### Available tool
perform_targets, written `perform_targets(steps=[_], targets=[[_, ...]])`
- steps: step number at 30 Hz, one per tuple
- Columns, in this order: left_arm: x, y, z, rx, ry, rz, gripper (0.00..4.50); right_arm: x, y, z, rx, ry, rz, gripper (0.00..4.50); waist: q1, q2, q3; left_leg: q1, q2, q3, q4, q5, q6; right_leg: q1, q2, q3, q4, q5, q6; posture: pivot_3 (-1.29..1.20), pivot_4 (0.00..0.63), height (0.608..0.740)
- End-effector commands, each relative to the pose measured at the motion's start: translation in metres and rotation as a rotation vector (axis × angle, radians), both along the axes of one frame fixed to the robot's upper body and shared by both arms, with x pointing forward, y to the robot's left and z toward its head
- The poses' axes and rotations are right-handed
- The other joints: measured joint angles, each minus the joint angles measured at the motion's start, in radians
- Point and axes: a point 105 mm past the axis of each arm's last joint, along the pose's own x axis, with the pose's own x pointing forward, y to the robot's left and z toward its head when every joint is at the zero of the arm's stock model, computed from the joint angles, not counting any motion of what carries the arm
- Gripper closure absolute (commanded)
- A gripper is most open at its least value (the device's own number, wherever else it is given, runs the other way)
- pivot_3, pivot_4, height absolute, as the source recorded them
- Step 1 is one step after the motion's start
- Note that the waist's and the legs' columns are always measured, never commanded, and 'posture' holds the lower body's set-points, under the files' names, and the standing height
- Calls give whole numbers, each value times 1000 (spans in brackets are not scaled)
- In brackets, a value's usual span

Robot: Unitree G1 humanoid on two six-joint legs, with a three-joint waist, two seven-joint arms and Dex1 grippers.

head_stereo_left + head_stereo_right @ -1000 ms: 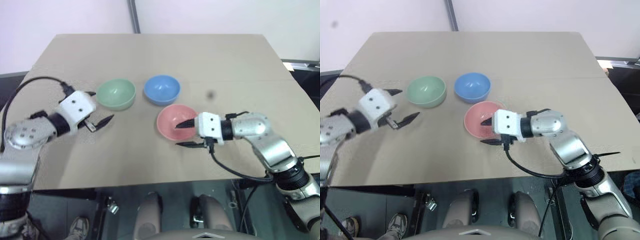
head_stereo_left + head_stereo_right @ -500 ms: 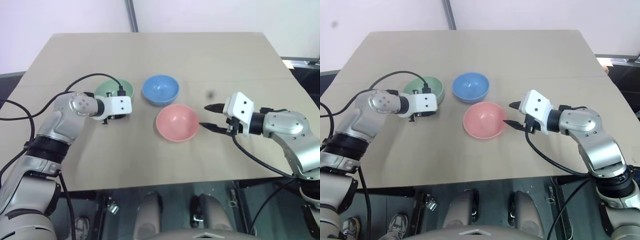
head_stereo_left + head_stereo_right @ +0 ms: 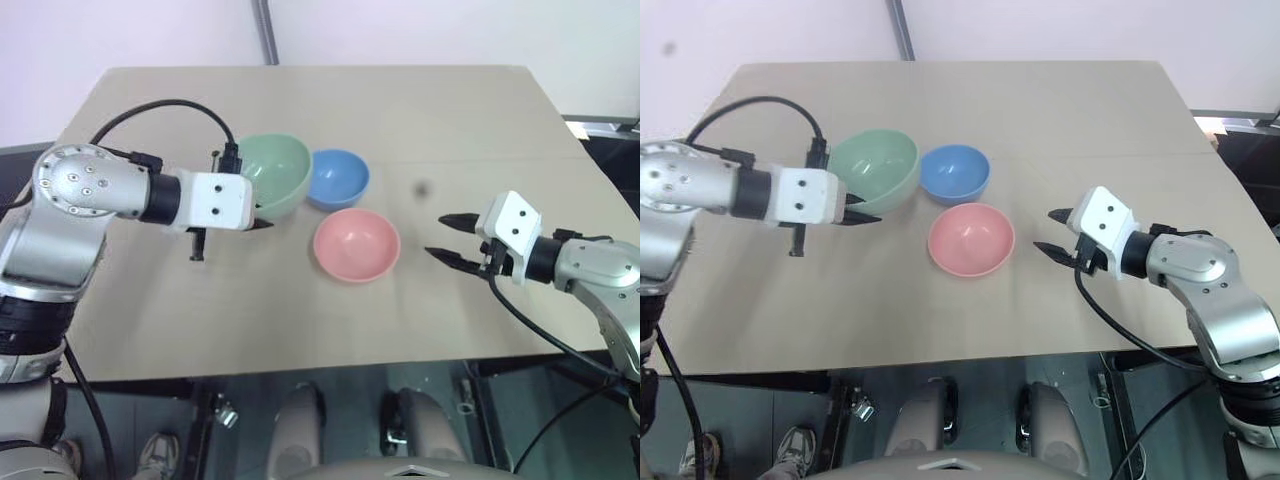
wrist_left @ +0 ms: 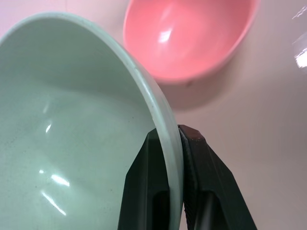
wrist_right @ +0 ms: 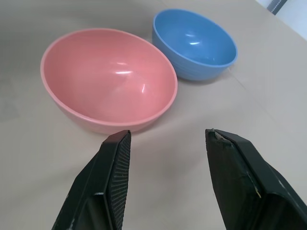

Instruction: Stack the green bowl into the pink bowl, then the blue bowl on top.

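Note:
The pale green bowl (image 3: pixel 275 172) hangs tilted above the table, its near rim pinched by my left gripper (image 3: pixel 256 219), which is shut on it; in the left wrist view the two black fingers (image 4: pixel 192 158) clamp the green bowl's (image 4: pixel 72 134) edge. The pink bowl (image 3: pixel 356 244) rests empty on the table just right of that, also seen as pink bowl (image 4: pixel 187 33). Behind it sits the blue bowl (image 3: pixel 337 177), empty. My right gripper (image 3: pixel 444 238) stands open to the right of the pink bowl, holding nothing; pink bowl (image 5: pixel 108 76) and blue bowl (image 5: pixel 194 43) lie ahead of its fingers.
The tan tabletop (image 3: pixel 330 110) stretches wide behind the bowls. A small dark spot (image 3: pixel 422 187) marks it right of the blue bowl. A metal post (image 3: pixel 265 30) rises behind the far edge. The table's front edge (image 3: pixel 300 365) runs close to me.
My left gripper closed on the green bowl's rim and lifted it, carrying it right toward the blue bowl. My right gripper drew back to the right, away from the pink bowl.

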Motion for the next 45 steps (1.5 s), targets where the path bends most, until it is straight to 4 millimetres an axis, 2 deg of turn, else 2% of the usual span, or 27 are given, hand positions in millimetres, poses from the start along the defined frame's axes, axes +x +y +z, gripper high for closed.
perform_targets(steps=[1,7,9,10,13,14,16,19,22,25,30,40,42,43,44,45], targets=[[-4,-25,1,-13,-12,-97,4477,0,-8,10,-5,-50,-24,1756,0,0,0,0,0,0,1,0,0,0,0,0,1,0,0,0,150,740],[19,-60,-33,25,-27,-215,4477,-3,-15,7,-26,-50,-57,1756,4,0,0,-1,-1,-1,9,0,0,1,0,1,7,0,0,0,150,740],[20,-68,-36,24,-16,-260,3634,-4,-16,7,-27,-52,-68,1756,-4,-1,0,-1,-1,-1,9,0,0,0,0,3,9,0,0,0,150,740],[20,-70,-37,23,-15,-277,3438,-5,-17,7,-27,-54,-74,1756,-4,-1,0,0,-1,-1,9,0,0,-1,0,3,10,0,0,0,150,740],[24,-73,-31,-1,-35,-280,1975,-7,-19,7,-26,-58,-87,1756,-6,0,0,0,-1,-1,9,0,0,-1,1,3,11,0,0,0,150,740],[26,-72,-26,-15,-46,-270,1637,-8,-19,7,-25,-59,-90,1756,-5,0,0,0,-1,-1,9,0,0,-1,1,3,11,0,0,0,150,740],[29,-64,-17,-37,-54,-237,1637,-8,-20,8,-22,-59,-93,1756,-5,0,0,0,-1,-1,9,0,0,-1,1,4,11,0,0,0,150,740],[44,-31,-4,-15,-89,-106,1637,-9,-20,8,-13,-60,-94,1756,-6,0,0,0,-1,-1,9,0,0,-1,1,4,11,0,0,0,150,740],[62,0,2,66,-136,-3,1637,-7,-18,8,-7,-65,-87,1756,-5,0,0,0,-1,-1,9,0,0,-1,1,4,11,0,0,0,150,740],[81,17,3,156,-196,48,1637,-6,-16,9,0,-69,-75,1756,0,0,0,0,-1,-1,9,0,0,-1,1,3,11,0,0,0,150,740],[108,9,-1,231,-261,13,1637,-3,-14,10,-4,-74,-68,1756,15,-1,0,-2,-1,-1,11,0,0,-1,0,3,10,0,0,0,150,740],[146,-29,-38,386,-355,-72,1637,-11,-17,12,-19,-81,-101,1756,19,-1,1,-2,-1,0,9,0,1,-2,1,4,10,0,0,0,150,740],[150,-35,-41,394,-380,-75,1637,-12,-17,12,-19,-82,-110,1756,19,-2,1,-2,-2,0,10,0,1,-2,1,5,10,0,0,0,150,740],[151,-36,-41,399,-388,-82,2154,-12,-18,12,-18,-82,-113,1756,16,-2,1,-2,-2,0,10,0,1,-2,1,5,10,0,0,0,150,740],[152,-37,-41,400,-399,-82,2351,-13,-18,12,-19,-83,-116,1756,12,-2,1,-2,-2,0,10,0,1,-2,1,5,10,0,1,0,150,740],[153,-37,-40,402,-406,-82,2739,-13,-18,12,-20,-84,-118,1756,11,-2,1,-2,-2,0,9,0,1,-2,1,5,10,0,0,0,150,740]])
